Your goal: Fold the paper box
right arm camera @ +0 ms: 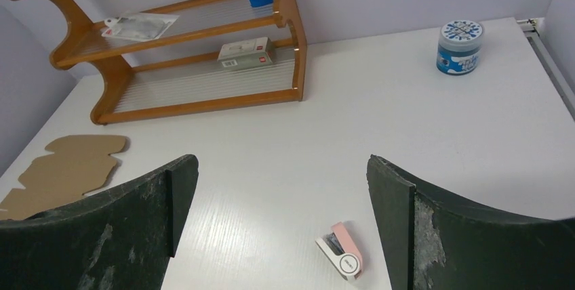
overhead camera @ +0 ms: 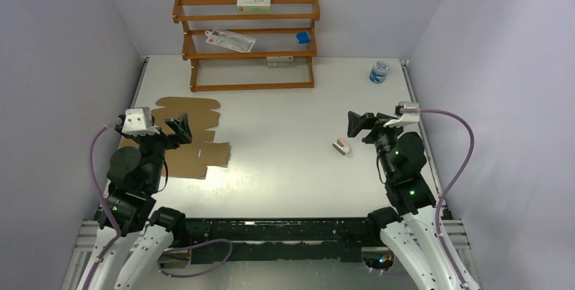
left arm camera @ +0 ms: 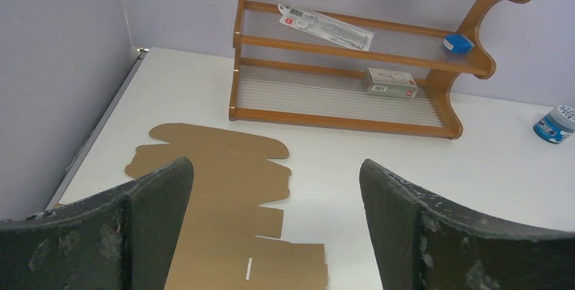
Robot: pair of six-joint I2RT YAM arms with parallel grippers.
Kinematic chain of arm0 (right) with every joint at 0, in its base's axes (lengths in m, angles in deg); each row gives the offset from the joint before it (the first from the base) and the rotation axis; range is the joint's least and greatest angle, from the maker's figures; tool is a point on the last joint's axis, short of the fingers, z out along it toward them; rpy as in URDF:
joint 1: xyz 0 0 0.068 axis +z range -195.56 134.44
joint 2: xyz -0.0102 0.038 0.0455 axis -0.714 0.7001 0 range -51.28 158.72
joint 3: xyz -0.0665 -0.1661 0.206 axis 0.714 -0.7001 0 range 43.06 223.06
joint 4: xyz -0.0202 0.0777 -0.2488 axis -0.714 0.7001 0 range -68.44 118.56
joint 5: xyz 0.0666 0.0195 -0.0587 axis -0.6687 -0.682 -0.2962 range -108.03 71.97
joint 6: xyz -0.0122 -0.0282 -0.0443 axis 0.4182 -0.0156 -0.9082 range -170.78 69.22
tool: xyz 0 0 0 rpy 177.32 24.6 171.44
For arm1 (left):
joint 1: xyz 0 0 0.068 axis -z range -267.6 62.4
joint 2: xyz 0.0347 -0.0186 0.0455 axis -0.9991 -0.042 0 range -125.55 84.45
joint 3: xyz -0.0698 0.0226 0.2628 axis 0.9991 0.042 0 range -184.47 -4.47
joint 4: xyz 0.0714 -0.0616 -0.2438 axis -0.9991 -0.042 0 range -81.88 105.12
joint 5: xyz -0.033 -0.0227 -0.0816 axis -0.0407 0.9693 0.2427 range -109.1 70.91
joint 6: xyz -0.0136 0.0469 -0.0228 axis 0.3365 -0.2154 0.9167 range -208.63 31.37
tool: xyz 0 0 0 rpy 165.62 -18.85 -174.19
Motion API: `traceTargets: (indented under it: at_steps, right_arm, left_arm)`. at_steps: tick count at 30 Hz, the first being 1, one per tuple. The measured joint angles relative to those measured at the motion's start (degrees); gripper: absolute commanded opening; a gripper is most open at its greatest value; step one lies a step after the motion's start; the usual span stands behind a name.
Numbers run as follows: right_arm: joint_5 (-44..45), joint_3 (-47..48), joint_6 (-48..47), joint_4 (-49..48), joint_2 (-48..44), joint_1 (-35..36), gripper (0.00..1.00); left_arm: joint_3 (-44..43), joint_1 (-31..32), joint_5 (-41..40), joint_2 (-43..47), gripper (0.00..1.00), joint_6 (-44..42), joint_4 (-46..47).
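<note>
The paper box [overhead camera: 193, 134] is a flat brown die-cut sheet with flaps, lying on the left side of the white table. In the left wrist view the paper box [left arm camera: 224, 202] spreads below and ahead of my left gripper [left arm camera: 274, 188], which hovers open over its near part with nothing between the fingers. My left gripper [overhead camera: 177, 127] sits above the sheet's left half. My right gripper [overhead camera: 357, 124] stands open on the right side, far from the sheet. In the right wrist view my right gripper [right arm camera: 281, 188] is empty, and the paper box [right arm camera: 64, 168] shows at the far left.
A small pink-and-white item [overhead camera: 342, 146] lies just left of the right gripper, seen again as the pink-and-white item [right arm camera: 340, 251]. A wooden shelf rack [overhead camera: 247, 46] with printed cartons stands at the back. A blue jar [overhead camera: 379, 71] sits at the back right.
</note>
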Motion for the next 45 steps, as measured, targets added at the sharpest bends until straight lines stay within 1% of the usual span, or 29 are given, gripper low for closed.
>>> traceTargets:
  at_steps: [12,16,20,23,27,34,38,41,45]
  right_arm:
    - [-0.87,0.0,0.0,0.0,0.07,0.0,1.0]
    - [-0.98,-0.02,0.17,-0.13,-0.13,-0.02,1.0]
    - [-2.67,-0.96,0.94,-2.1,-0.42,-0.02,1.0]
    - [-4.63,-2.29,1.25,-3.8,-0.13,-0.04,1.0]
    - [-6.88,-3.72,1.27,-4.83,0.39,-0.04,1.0]
    - [-9.92,-5.31,1.29,-6.12,-0.42,-0.04,1.0]
    - [-10.47,-5.44,1.29,-6.6,-1.44,-0.04,1.0]
    - [-10.91,-5.9,1.29,-7.52,-2.12,-0.07,1.0]
    - [-11.43,-6.71,1.31,-7.76,-2.16,-0.07,1.0]
  left_arm:
    - [0.07,-0.26,-0.87,-0.35,0.98,0.7,0.11]
    - [1.77,-0.52,-1.88,-1.22,0.97,1.75,1.95]
    - [2.05,-0.57,-1.88,-5.18,0.97,2.51,1.99]
    - [1.22,-0.57,-1.95,-9.81,0.97,4.15,1.11]
    - [-1.86,-0.59,-1.79,-19.67,0.97,7.54,-0.57]
    - [-9.2,-0.63,-1.22,-42.36,0.97,10.86,-3.1]
    - [-14.69,-0.72,-0.96,-53.46,0.97,10.29,-4.46]
    - [-20.31,-0.74,-0.81,-62.18,0.97,8.31,-5.4]
    - [-27.67,-0.74,-1.64,-72.54,0.94,4.72,-8.11]
